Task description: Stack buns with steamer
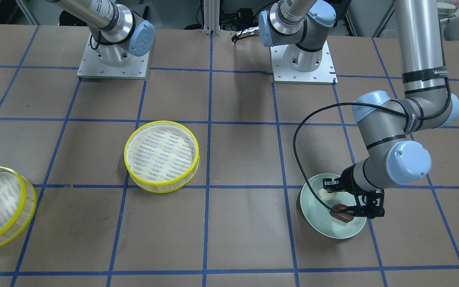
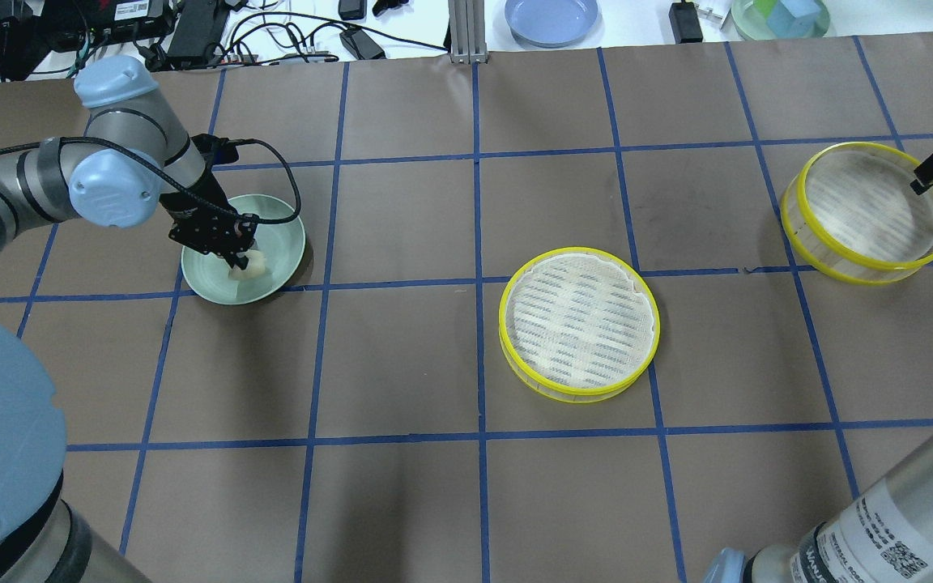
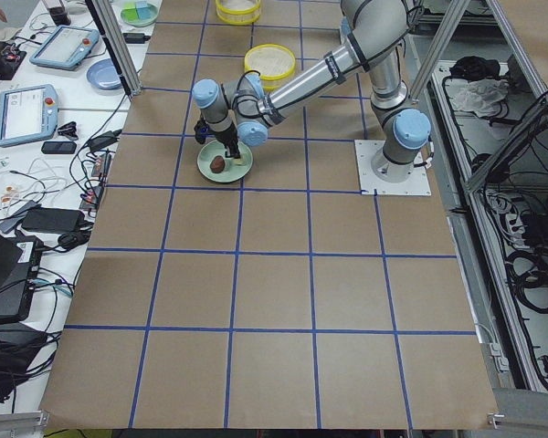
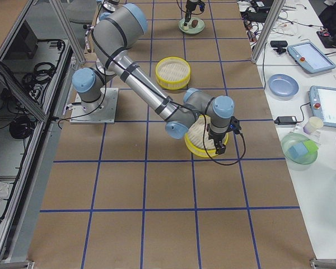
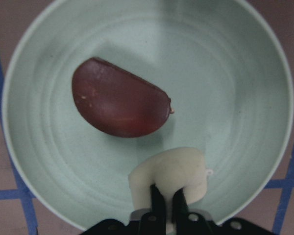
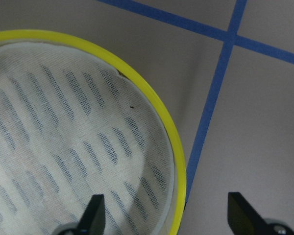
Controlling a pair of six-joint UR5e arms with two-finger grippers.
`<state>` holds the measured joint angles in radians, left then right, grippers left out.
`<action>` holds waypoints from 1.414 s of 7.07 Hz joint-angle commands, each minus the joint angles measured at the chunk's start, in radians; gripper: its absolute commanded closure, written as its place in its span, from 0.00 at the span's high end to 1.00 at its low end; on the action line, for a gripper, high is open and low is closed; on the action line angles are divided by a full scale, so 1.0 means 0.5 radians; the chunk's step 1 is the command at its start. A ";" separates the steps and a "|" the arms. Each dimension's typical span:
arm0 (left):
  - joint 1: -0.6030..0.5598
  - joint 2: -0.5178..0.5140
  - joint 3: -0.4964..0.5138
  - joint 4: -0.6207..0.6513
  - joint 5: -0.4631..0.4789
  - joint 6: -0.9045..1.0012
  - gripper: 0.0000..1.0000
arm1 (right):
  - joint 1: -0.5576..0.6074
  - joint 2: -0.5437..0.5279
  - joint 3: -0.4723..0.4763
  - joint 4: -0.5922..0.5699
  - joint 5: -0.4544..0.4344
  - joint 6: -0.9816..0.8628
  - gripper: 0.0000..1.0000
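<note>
Pinched close between the left jaws, at the very bottom of the left wrist view: cream bun [image 5: 169, 171], gripped by its near edge and sitting on the pale green plate [image 5: 235, 73]. Just beyond those jaws and off to one side, apart from the cream one: reddish-brown bun [image 5: 120, 100], long axis slanting across the jaws' closing line. Well away from the left jaws, toward the robot's right across the desk [image 2: 402, 364]: middle steamer tier [image 2: 579, 324]. Spread wide astride the yellow rim of the far steamer tier [image 6: 63, 147]: right jaws, one finger inside, one outside, gripping nothing. Likely next: lifting clear of the plate, then carrying rightward to the middle tier, the nearer of the two.
</note>
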<state>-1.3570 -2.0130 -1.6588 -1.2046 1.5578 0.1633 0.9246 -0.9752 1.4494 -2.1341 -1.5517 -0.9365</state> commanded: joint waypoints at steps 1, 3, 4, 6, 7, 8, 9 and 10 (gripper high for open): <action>-0.056 0.138 0.187 -0.170 -0.059 -0.402 0.00 | -0.002 0.070 0.000 -0.008 0.002 0.005 0.30; -0.255 0.276 0.207 -0.214 -0.378 -0.772 0.00 | -0.002 0.082 0.000 -0.018 -0.023 0.002 0.05; -0.414 0.295 0.204 -0.190 -0.461 -0.987 0.00 | -0.002 0.073 0.000 -0.015 -0.035 0.005 0.00; -0.657 0.252 0.185 -0.174 -0.823 -1.470 0.00 | 0.001 0.006 0.000 0.052 -0.023 0.041 0.00; -0.804 0.225 0.167 -0.174 -0.833 -1.544 0.00 | 0.028 -0.086 0.003 0.238 -0.026 0.133 0.00; -0.914 0.200 0.127 -0.107 -0.906 -1.596 0.00 | 0.132 -0.190 0.013 0.368 -0.038 0.206 0.00; -0.985 0.167 0.021 -0.018 -0.916 -1.597 0.00 | 0.239 -0.276 0.046 0.423 -0.056 0.234 0.00; -1.050 0.136 -0.096 0.183 -0.913 -1.609 0.00 | 0.322 -0.386 0.162 0.460 -0.157 0.444 0.00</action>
<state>-1.8360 -1.9258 -1.6423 -1.2080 1.1074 -0.6307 1.0295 -1.1036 1.4797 -1.9385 -1.5878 -0.8057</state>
